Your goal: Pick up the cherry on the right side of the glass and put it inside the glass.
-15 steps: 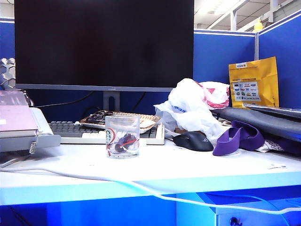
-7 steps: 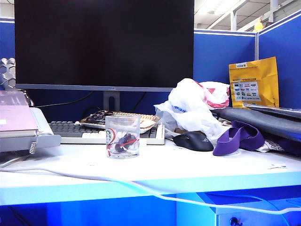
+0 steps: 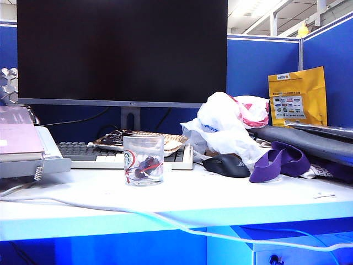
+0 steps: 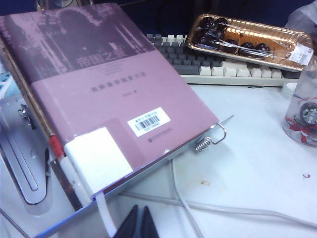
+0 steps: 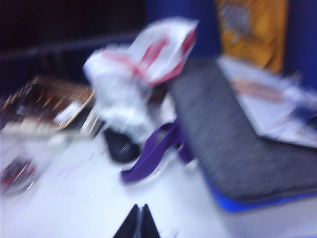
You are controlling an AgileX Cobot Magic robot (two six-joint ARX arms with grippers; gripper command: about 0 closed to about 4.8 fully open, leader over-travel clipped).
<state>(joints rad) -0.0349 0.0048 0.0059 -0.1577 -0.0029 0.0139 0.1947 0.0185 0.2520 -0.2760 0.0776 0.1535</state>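
Observation:
The glass (image 3: 143,160), a short clear tumbler with a green-and-white logo and red markings, stands on the white desk in front of the keyboard. The cherry (image 3: 148,164), dark maroon, lies inside it at the bottom. Neither arm shows in the exterior view. In the left wrist view my left gripper (image 4: 140,212) is shut and empty, low over the desk beside a book, with the glass (image 4: 304,116) far off at the frame's edge. My right gripper (image 5: 140,208) is shut and empty above bare desk; that view is blurred, and the glass (image 5: 17,171) is a smear well away from it.
A black mouse (image 3: 227,164), a purple strap (image 3: 278,161) and a white plastic bag (image 3: 226,124) lie right of the glass. Behind it are a keyboard (image 3: 83,152), a tray of dark fruit (image 3: 140,139) and a monitor (image 3: 121,49). A mauve book (image 4: 99,89) lies left. A white cable (image 3: 110,208) runs along the front edge.

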